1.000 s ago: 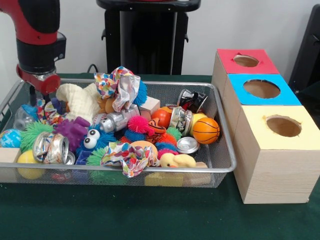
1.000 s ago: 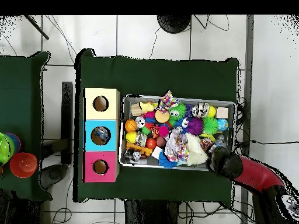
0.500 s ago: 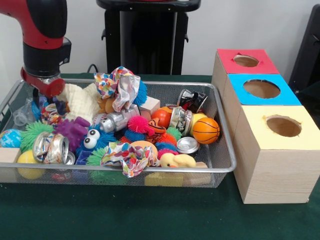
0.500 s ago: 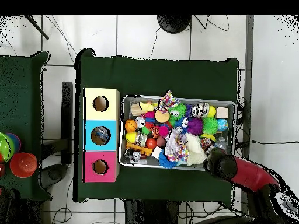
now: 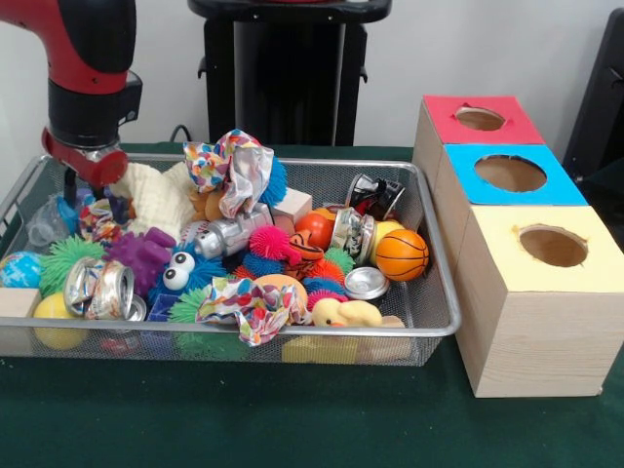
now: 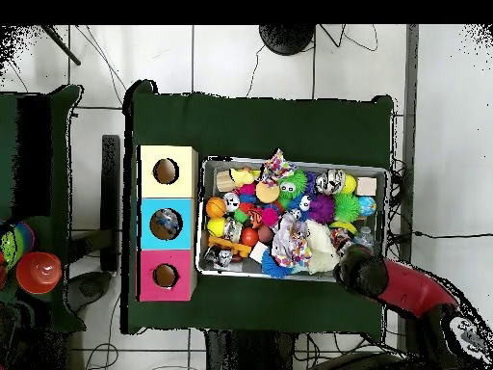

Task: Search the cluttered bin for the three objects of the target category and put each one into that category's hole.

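Red and black arm (image 5: 86,68) reaching down into the far left corner of the wire bin (image 5: 429,327) of mixed toys, claw (image 5: 90,200) buried among them beside the cream plush (image 5: 161,200), spread or pinched impossible to tell, three boxes (image 5: 507,175) with holes just beside the bin on the green desk (image 5: 244,419).

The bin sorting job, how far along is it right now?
Done: something round shows inside the blue box, as seen from overhead. In hand: nothing visible; the gripper is low over the bin's corner by the cream plush. Left: the bin remains cluttered.
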Action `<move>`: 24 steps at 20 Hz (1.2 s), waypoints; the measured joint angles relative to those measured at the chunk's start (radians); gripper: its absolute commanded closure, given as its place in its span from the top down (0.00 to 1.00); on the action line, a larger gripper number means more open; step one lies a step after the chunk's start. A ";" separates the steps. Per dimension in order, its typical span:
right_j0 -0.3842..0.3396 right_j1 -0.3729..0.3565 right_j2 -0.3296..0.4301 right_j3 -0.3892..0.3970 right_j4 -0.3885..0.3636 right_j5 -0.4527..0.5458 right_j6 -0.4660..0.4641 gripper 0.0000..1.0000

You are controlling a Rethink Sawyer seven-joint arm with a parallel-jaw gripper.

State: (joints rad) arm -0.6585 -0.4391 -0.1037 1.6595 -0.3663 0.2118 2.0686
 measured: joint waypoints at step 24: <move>0.104 -0.132 -0.095 0.009 0.147 0.010 0.002 1.00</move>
State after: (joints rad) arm -0.5542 -0.5716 -0.1987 1.6684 -0.2194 0.2223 2.0705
